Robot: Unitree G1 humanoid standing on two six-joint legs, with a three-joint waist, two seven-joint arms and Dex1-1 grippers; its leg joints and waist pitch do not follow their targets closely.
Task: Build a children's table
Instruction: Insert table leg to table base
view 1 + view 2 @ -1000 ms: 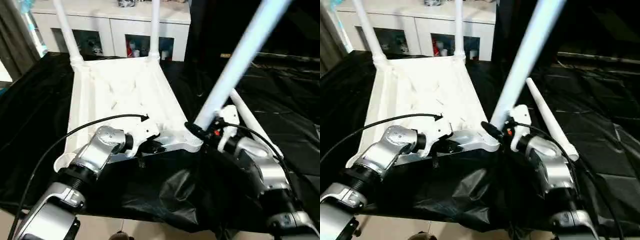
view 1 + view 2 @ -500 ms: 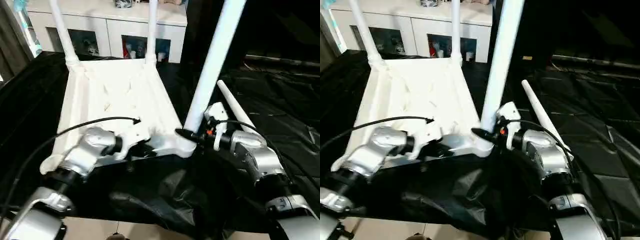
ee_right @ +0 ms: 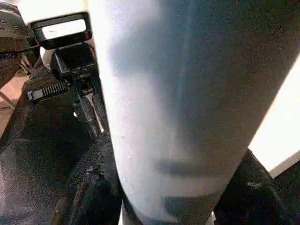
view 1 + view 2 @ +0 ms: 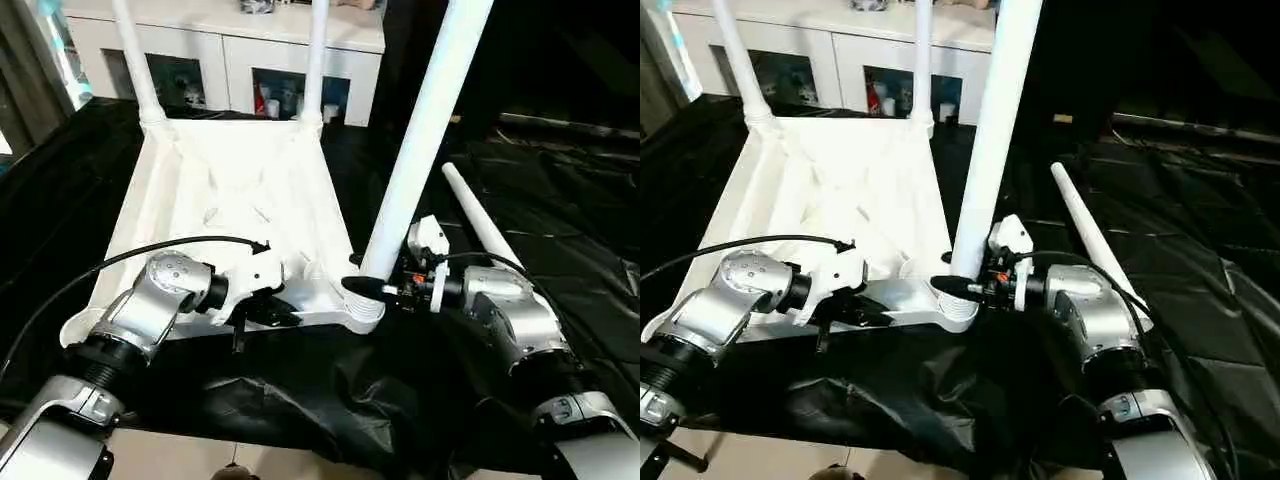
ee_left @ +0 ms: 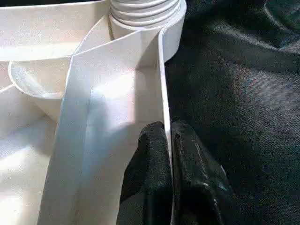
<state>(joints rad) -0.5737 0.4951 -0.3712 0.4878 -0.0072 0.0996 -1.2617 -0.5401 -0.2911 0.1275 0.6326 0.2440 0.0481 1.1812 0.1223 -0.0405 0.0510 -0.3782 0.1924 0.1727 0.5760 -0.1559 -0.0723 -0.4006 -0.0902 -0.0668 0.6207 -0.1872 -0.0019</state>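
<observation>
An upturned white children's table top (image 4: 235, 190) lies ribbed side up on black sheeting (image 4: 560, 200), two legs (image 4: 137, 60) standing in its far corners. The left gripper (image 5: 168, 140) is pinched onto the thin near rim. The right gripper (image 4: 372, 288) clasps a third leg (image 4: 425, 130) just above the near right corner socket (image 4: 360, 310), the leg leaning slightly. A fourth leg (image 4: 480, 225) lies beside on the sheeting.
</observation>
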